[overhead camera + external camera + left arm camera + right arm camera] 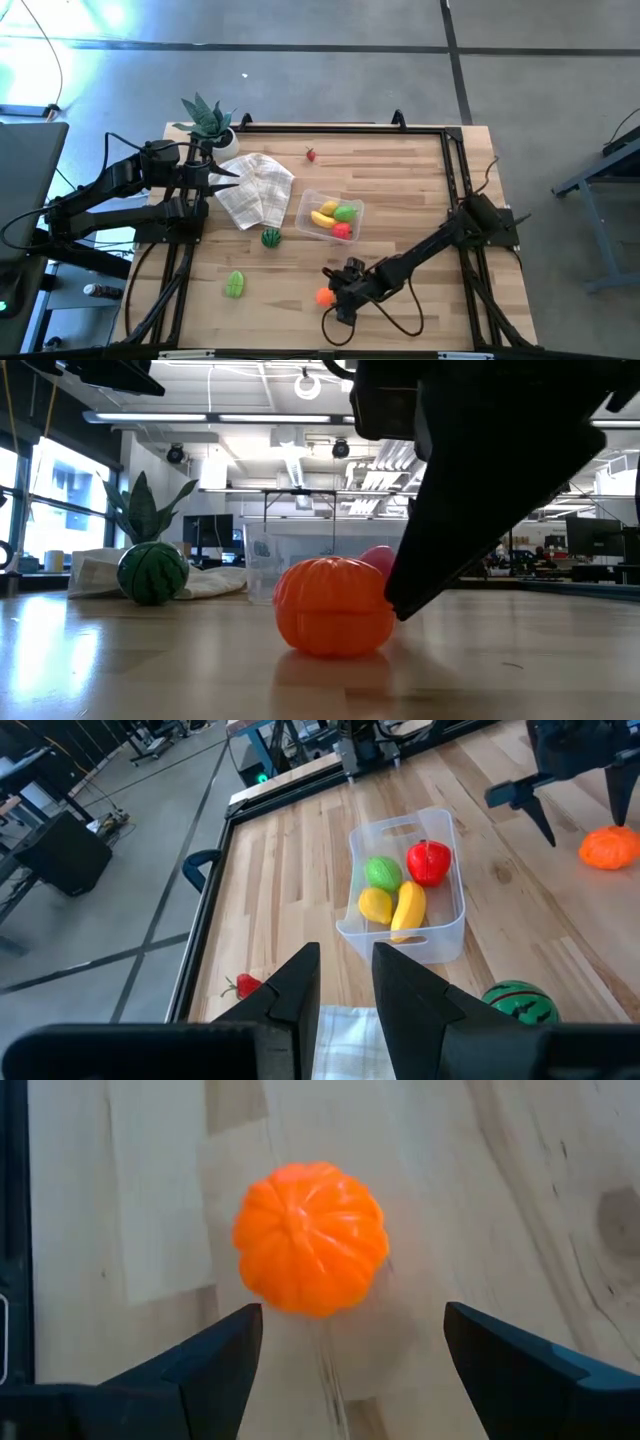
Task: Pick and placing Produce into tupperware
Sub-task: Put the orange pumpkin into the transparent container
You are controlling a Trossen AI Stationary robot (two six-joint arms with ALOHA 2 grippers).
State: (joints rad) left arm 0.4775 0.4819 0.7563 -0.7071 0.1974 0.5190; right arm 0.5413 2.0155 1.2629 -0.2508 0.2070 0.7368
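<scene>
An orange toy pumpkin (310, 1238) rests on the wooden table near its front edge (323, 296). My right gripper (350, 1340) hangs open close above and beside it, with the fingertips short of the pumpkin and nothing between them. In the low view its dark finger (440, 550) stands right of the pumpkin (333, 620). The clear tupperware (352, 206) stands mid-table and holds a banana (408, 908), a yellow fruit, a green fruit and a red fruit. My left gripper (346, 982) waits at the far left above a cloth, its fingers narrowly open and holding nothing.
A small watermelon (271, 237), a green vegetable (235, 284) and a strawberry (311, 154) lie loose on the table. A folded checked cloth (255, 188) and a potted plant (208, 122) are at the far left. Bare wood stretches along the right side.
</scene>
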